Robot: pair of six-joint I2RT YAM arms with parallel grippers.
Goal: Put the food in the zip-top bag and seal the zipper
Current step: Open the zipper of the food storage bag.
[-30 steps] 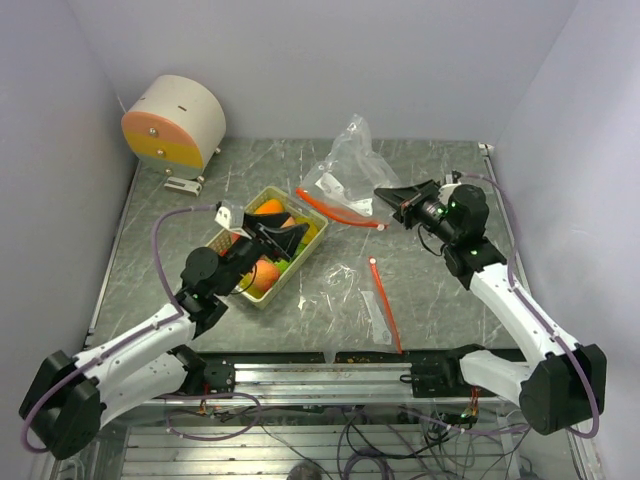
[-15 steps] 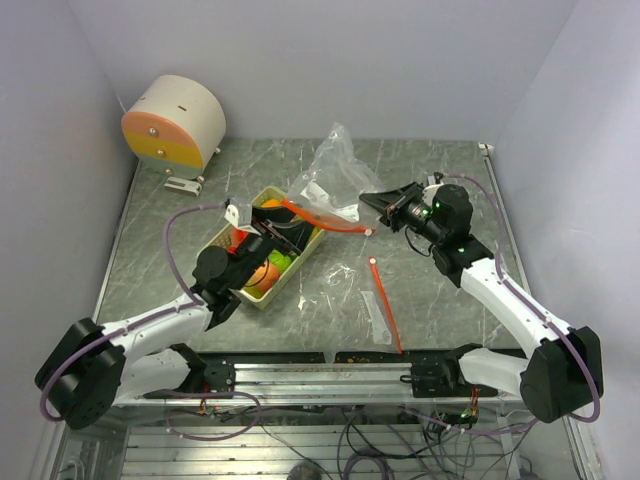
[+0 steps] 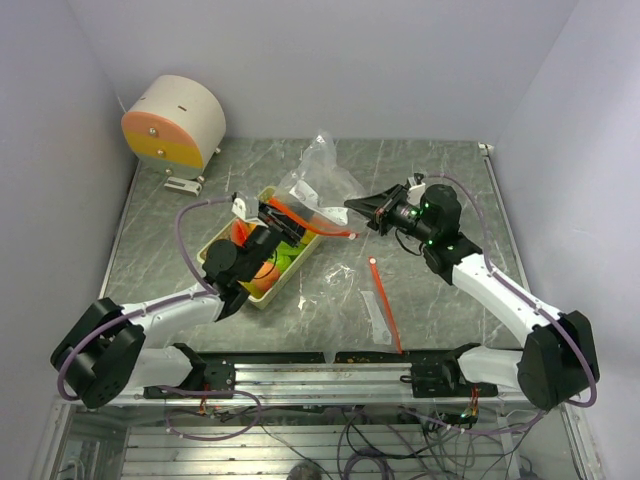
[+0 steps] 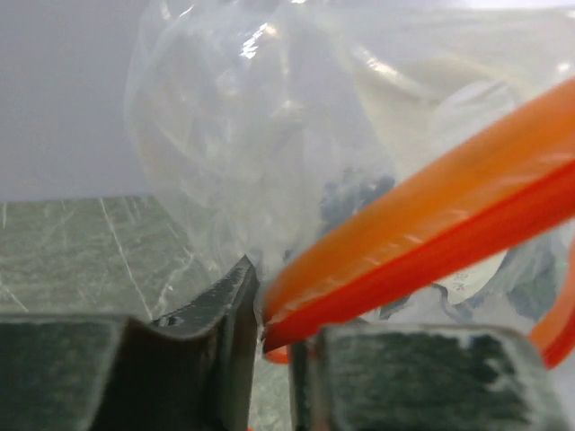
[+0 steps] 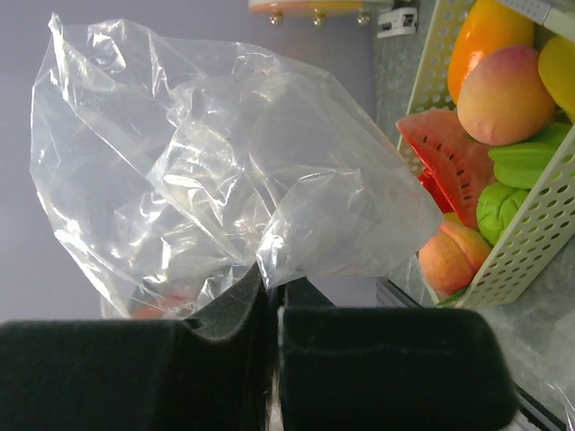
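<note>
The left arm's fingers [image 4: 235, 310] stand narrow, pinching the orange zipper strip [image 4: 431, 224] of the clear zip-top bag [image 5: 225, 180]. The bag hangs in the air over the far end of the pale perforated tray [image 5: 539, 224]. The right arm's fingers [image 5: 238, 314] are clamped on the bag's film, beside the tray. The food [image 5: 510, 83], a mango, peaches, a watermelon slice and green pieces, lies in the tray on the counter [image 3: 450, 160].
</note>
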